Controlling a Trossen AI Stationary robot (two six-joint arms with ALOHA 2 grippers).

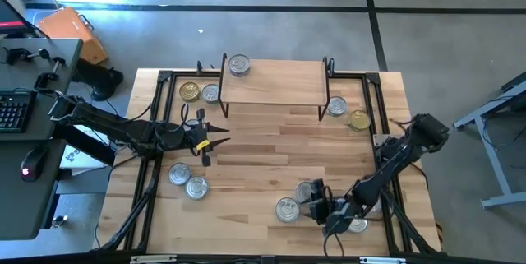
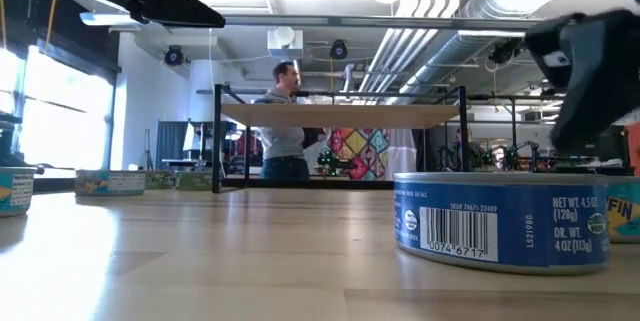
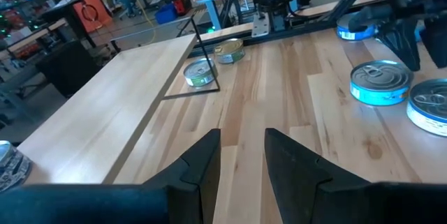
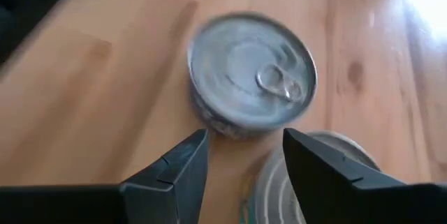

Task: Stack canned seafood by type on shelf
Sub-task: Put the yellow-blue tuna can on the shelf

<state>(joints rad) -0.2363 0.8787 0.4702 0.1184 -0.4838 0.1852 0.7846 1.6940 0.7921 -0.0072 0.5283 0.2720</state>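
Note:
The shelf [image 1: 279, 83] stands at the table's far middle with one silver-lidded can [image 1: 239, 65] on its left end. Other cans of seafood lie flat on the table: two left of the shelf [image 1: 200, 92], two to its right [image 1: 348, 113], two near left [image 1: 188, 181], and a few near right [image 1: 288, 209]. My right gripper [image 1: 317, 201] hovers open over the near-right cans. Ahead of its fingers is a silver pull-tab lid [image 4: 253, 74], and a second can [image 4: 318, 175] lies partly under one finger. My left gripper [image 1: 215, 141] waits open at mid-left, above bare wood [image 3: 242, 161].
Black metal framing [image 1: 156, 116] runs along the table's left and right edges. Bare wood lies between the shelf and the near cans. A blue-labelled can [image 2: 500, 223] fills the low view's near right. A person [image 2: 285, 121] stands in the room beyond the shelf.

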